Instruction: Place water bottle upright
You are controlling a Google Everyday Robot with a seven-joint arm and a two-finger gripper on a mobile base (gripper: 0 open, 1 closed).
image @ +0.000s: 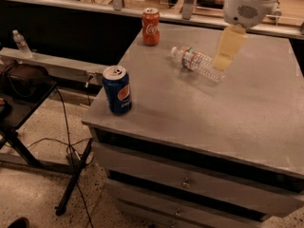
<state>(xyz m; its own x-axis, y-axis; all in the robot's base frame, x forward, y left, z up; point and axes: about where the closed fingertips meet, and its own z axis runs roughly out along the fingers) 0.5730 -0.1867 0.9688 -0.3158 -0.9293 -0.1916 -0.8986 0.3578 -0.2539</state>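
The water bottle (194, 60) lies on its side on the grey cabinet top (199, 113), toward the back. It is clear and ribbed, with a red-and-blue label band, and its white cap points to the back left. My gripper (220, 63) hangs from the white wrist at the top right. Its pale yellow tip is over the bottle's base end in the picture and covers part of it. I cannot tell if it touches the bottle.
A red soda can (151, 26) stands at the back, left of the bottle. A blue soda can (117, 90) stands near the front left corner. A small clear bottle (20, 41) stands on a ledge at far left, above a black stand (23, 96) and floor cables.
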